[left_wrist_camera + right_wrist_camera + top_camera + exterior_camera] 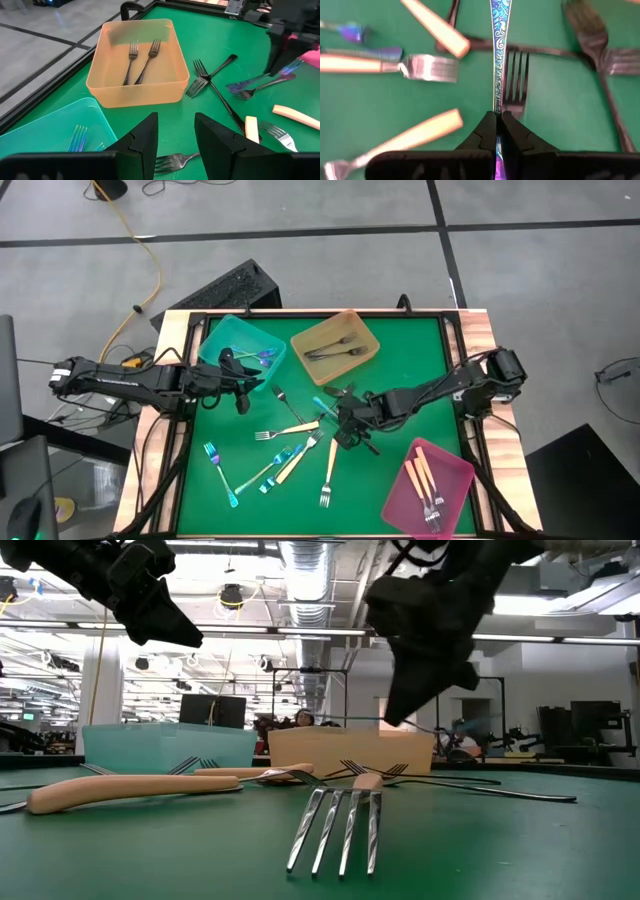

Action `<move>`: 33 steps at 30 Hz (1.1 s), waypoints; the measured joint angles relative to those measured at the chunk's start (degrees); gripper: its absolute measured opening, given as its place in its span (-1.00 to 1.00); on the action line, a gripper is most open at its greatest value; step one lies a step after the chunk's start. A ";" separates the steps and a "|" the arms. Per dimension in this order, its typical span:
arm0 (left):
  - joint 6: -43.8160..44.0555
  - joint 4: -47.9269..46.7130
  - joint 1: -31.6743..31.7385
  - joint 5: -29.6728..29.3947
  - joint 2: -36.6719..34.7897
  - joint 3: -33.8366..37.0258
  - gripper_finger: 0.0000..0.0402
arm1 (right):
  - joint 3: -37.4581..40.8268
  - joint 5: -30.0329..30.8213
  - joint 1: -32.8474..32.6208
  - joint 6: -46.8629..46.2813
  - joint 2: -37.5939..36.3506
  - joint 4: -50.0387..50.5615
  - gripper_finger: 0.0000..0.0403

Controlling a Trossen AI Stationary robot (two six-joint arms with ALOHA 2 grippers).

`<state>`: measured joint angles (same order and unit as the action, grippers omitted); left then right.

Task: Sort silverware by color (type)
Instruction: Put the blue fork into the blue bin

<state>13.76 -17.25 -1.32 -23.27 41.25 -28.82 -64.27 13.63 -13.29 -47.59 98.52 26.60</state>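
**Ana:** Near table centre, at about six o'clock from the amber tray [336, 340], the right gripper [349, 423] has its fingers pinched tight on a blue fork [498, 45] by the handle. It hangs over the heap.

**Ben:** And the other arm?

**Ana:** The left gripper [240, 387] hovers at the teal tray's [225, 338] six o'clock edge. Its fingers [145, 137] stand apart with nothing between them.

**Ben:** Where does everything lie?

**Ana:** Blue pieces sit in the teal tray, two grey forks [141, 60] in the amber one, and cream-handled ones in the pink tray [455, 462] at five o'clock. Loose pieces are spread from centre toward seven o'clock: cream forks [287, 430], blue ones [219, 472], and grey forks [210, 80] crossed beside the amber tray.

**Ben:** So how should this step go?

**Ana:** I'd judge the fork is bound for the teal tray at ten o'clock. A grey fork [516, 82] lies right under the held one, so lift straight up until it hangs free; dragging sideways could snag tines and scatter the heap.

**Ben:** The grip looks narrow.

**Ana:** It is, and on a slim handle the fork may swing or twist. Move slowly, keep it high over the loose pieces, and lower into the tray before letting go.

**Ben:** The left arm is in the way.

**Ana:** Yes. It should clear first, or take the fork in a handover.
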 joint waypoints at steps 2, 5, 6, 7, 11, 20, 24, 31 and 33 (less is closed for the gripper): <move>0.00 0.02 0.00 0.00 -0.01 0.00 -0.43 | 0.00 0.06 1.28 0.91 0.00 -1.41 -0.86; 0.43 0.02 0.00 0.00 -0.02 0.00 -0.43 | 0.00 0.15 3.23 3.27 0.23 -4.96 -0.86; 0.46 0.02 0.00 0.00 -0.02 0.00 -0.43 | 0.00 0.16 3.93 4.06 0.26 -5.93 -0.86; 0.49 0.02 0.00 0.00 -0.01 0.00 -0.43 | -0.01 0.20 4.58 4.60 0.26 -7.18 -0.86; 1.60 0.02 0.00 0.00 -0.01 0.00 -0.43 | -0.07 0.74 7.72 6.58 0.26 -11.02 -0.86; 1.99 0.02 0.00 0.02 -0.02 0.00 -0.43 | -1.60 -0.59 13.59 9.29 0.31 -14.58 -0.86; 1.99 0.01 0.00 0.01 -0.02 0.00 -0.43 | -7.45 -2.26 15.12 13.08 1.20 -11.31 -0.86; 1.99 0.11 0.00 0.02 -0.02 0.00 -0.43 | -22.89 -2.32 18.73 20.90 7.20 2.10 -0.86; 1.99 0.12 0.00 0.02 -0.02 0.00 -0.43 | -26.54 -2.34 19.61 23.32 9.61 5.11 -0.86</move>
<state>15.75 -17.13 -1.32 -23.24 41.23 -28.82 -90.81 11.28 6.33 -24.27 108.13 31.70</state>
